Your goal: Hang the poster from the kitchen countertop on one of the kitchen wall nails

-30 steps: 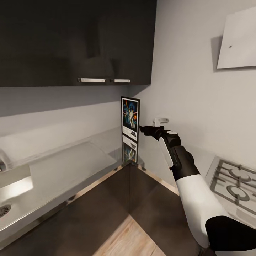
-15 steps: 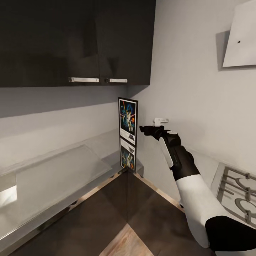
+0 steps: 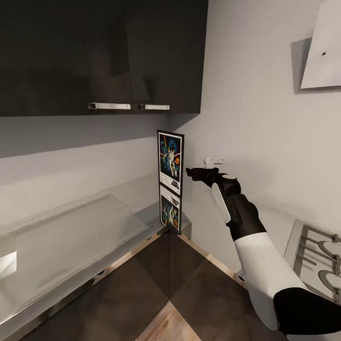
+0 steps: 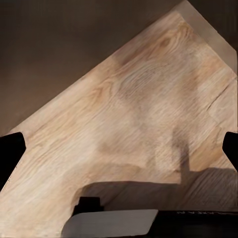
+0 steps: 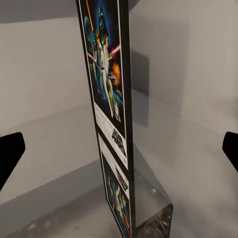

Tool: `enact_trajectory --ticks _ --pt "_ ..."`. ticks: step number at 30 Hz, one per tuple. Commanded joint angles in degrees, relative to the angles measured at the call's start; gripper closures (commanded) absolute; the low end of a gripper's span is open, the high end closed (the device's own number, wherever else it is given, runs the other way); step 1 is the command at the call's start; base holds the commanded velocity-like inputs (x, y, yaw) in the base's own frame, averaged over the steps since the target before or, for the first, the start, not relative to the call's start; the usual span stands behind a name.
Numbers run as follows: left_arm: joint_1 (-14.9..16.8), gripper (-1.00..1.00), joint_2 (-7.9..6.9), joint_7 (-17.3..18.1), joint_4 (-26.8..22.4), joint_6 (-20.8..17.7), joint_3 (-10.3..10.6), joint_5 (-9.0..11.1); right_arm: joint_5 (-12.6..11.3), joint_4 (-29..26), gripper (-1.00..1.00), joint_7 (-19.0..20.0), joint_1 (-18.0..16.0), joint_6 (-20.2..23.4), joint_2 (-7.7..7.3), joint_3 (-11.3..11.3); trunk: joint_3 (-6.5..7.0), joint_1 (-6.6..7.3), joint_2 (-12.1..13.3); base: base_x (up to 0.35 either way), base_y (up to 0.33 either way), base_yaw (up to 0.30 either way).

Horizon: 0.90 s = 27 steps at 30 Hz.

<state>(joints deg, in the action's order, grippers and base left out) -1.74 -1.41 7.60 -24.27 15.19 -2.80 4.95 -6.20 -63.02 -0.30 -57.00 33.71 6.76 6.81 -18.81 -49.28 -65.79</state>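
Corner of a kitchen seen from the head camera. The poster (image 3: 170, 161) stands upright on the pale grey tabletop (image 3: 71, 237) at the inner corner of the L, near picture centre, its print facing 7 o'clock; its mirror image shows in the glossy surface directly beneath it. Dark wall cabinets (image 3: 104, 57) hang at 11 o'clock, and part of the gas hob (image 3: 315, 258) lies at 4 o'clock. A white wall fitting (image 3: 214, 161) sits just beyond the arm. The right gripper (image 3: 192, 172) reaches in from 4 o'clock and hovers just beside the poster's right edge, not touching it. In the right wrist view the poster (image 5: 110, 109) stands edge-on between the two dark fingertips (image 5: 10, 153), which lie far apart at the frame borders: jaws spread, holding nothing. In the left wrist view the left gripper (image 4: 119, 148) points at the wooden floor (image 4: 129, 109), its jaws likewise spread.
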Motion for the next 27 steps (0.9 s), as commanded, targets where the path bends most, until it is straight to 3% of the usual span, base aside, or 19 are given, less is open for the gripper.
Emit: enact_trajectory --ticks 1,3,6,27 --pt "-0.02 -1.00 -0.39 0.58 0.68 0.45 -0.26 0.55 -0.40 -0.05 -1.00 -0.08 -0.04 0.23 0.01 0.00 -0.06 -0.01 -0.04 0.004 0.000 0.000" --pt "-0.02 -1.00 -1.78 0.57 4.63 3.58 -0.28 0.65 -0.36 -0.02 -1.00 -0.09 -0.04 0.22 0.01 -0.08 -0.06 -0.01 -0.04 0.001 0.000 0.000" --pt "-0.02 -1.00 -2.09 0.57 5.57 4.39 -0.28 0.68 -0.34 -0.01 -1.00 -0.13 -0.04 0.16 0.01 -0.12 -0.06 -0.01 -0.04 0.102 0.000 0.000" --pt "-0.02 -1.00 -2.20 0.51 5.90 4.67 -0.28 0.67 -0.40 -0.33 -1.00 -0.14 -0.04 0.13 0.01 -0.13 -0.06 -0.01 -0.04 0.179 0.000 0.000"
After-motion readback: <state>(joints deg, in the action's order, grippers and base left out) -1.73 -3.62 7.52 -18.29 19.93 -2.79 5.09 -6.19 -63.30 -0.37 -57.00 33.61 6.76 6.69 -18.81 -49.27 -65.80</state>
